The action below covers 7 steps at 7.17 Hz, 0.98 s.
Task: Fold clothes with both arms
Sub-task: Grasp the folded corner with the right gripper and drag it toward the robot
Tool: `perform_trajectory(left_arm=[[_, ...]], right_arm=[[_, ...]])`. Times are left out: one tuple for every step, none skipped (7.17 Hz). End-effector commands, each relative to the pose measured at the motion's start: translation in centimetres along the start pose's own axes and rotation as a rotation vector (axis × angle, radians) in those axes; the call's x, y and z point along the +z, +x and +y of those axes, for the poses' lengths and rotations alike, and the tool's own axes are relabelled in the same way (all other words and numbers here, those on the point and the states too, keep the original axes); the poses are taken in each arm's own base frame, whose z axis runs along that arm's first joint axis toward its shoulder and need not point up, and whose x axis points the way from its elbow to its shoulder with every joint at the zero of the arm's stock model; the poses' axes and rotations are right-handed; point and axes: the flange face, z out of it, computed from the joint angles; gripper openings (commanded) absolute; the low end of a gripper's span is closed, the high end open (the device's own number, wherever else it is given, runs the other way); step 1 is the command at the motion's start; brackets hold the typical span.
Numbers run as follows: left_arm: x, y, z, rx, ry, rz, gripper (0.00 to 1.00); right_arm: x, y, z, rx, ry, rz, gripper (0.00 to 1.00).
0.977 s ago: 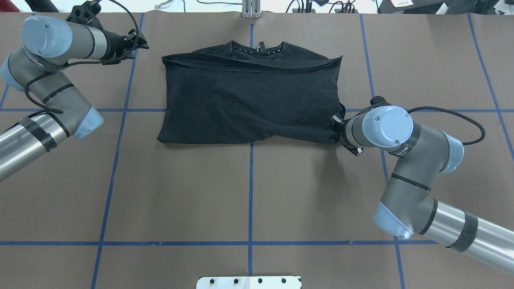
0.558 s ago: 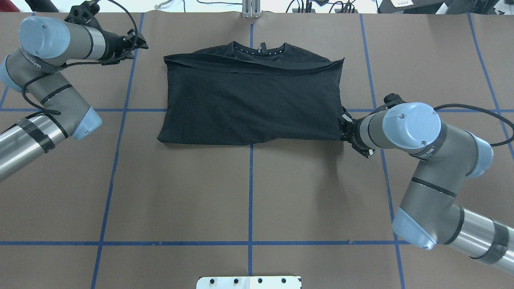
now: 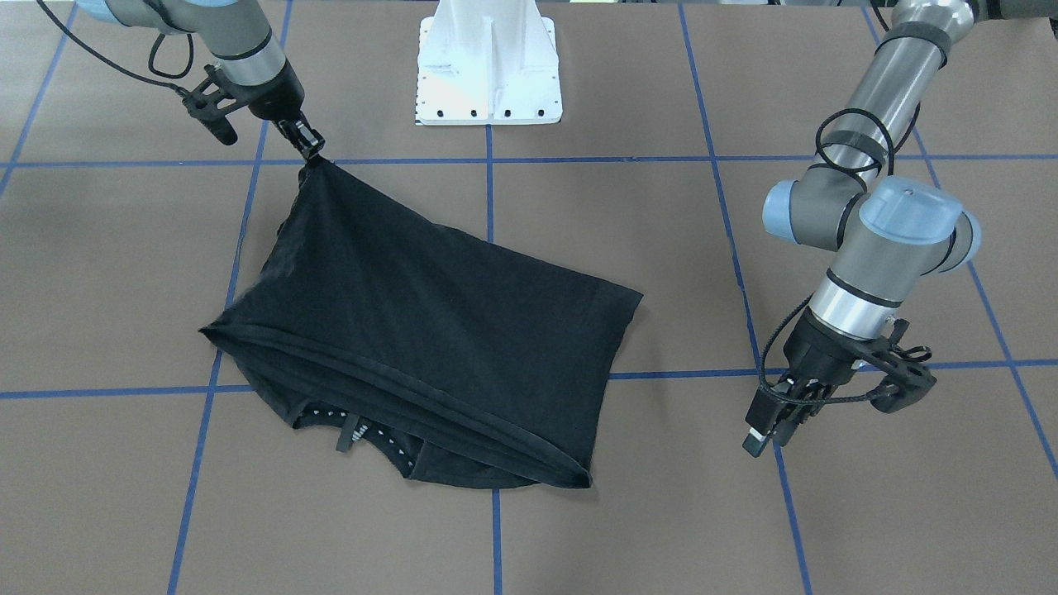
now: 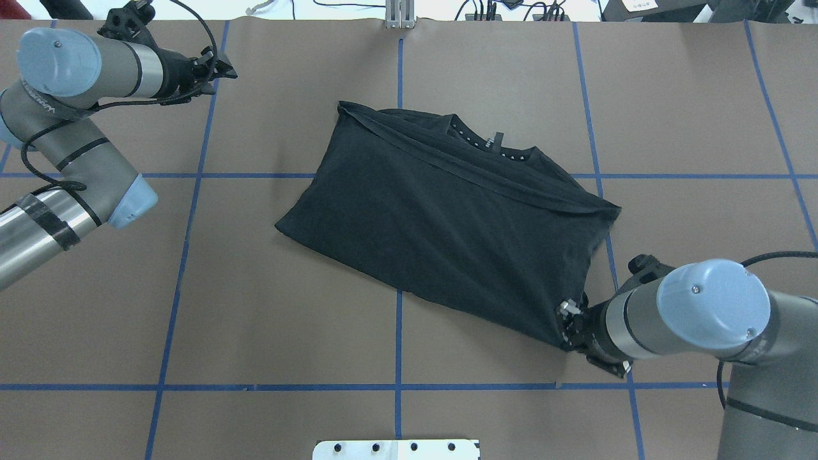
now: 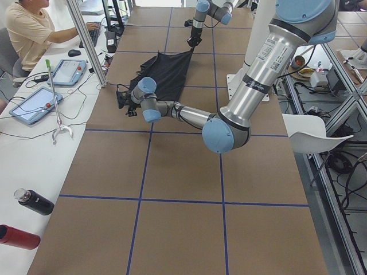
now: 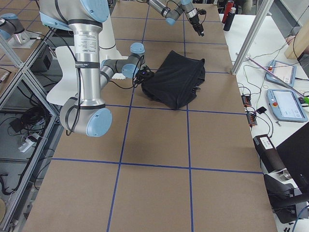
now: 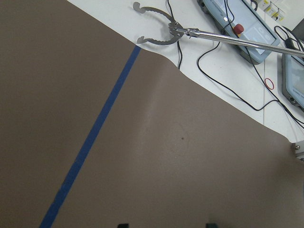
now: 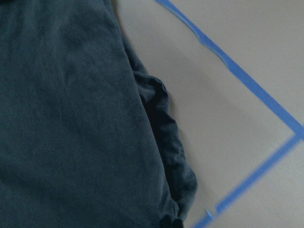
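2 robot arms are reaching over a brown table point(image 4: 255, 306) marked with blue tape lines point(image 4: 397, 332). 1 black T-shirt point(image 4: 441, 217) is lying folded near the middle of the table, sitting slantwise to the tape lines. Its collar point(image 4: 492, 144) is pointing toward the far edge of the table, away from the robot. Small white dots are showing inside the collar.

The right gripper point(image 4: 567, 322) is pinching 1 corner of the T-shirt, the corner closest to the robot's edge of the table on the right side. In the front-facing view the cloth is pulling into a point at that gripper, and the rest is lying spread on the table. The right wrist camera is looking at dark cloth with a bunched edge next to a tape line.

The left gripper point(image 4: 220, 64) is hanging near the far left corner of the table, well apart from the T-shirt. Its fingertips point(image 7: 123, 225) are standing wide apart and holding nothing, with only brown table and 1 tape line under them.

Past the far edge, a metal grabber tool point(image 7: 156, 28) is lying on a white bench point(image 7: 190, 47). A person point(image 5: 26, 28) is sitting there. The white robot base point(image 3: 488, 66) is standing at the robot's edge of the table.
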Motion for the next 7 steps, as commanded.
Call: perform_trajectory(left_arm=[[-1.0,1.3,1.1,0.002,-0.065,0.031,0.62],[-2.2,2.7,1.9,0.011,-0.114,0.063,0.62],[-3.3,3.8,2.6,-0.016,-0.158,0.089,0.64],[-4.1,5.0,3.8,-0.086,-0.200,0.109,0.64],[-4.9,3.5,8.1,-0.096,-0.251,0.108,0.66],[-6.3,3.5,11.4,-0.133,-0.296,0.117,0.73],[-6.6,3.3,17.1,-0.197,-0.358,0.080,0.77]], right_arm=[[2.3,5.1,8.2,-0.087,-0.190,0.182,0.99],[2.3,5.7,9.8,-0.073,-0.213,0.195,1.00],[0.8,5.4,10.4,-0.074,-0.242,0.179,1.00],[-1.5,4.0,8.9,-0.045,-0.254,0.140,1.00],[-3.7,1.5,6.1,0.009,-0.264,0.095,1.00],[-5.7,-2.5,2.6,0.058,-0.223,-0.004,1.00],[-7.6,-7.1,-0.9,0.111,-0.171,-0.105,1.00]])
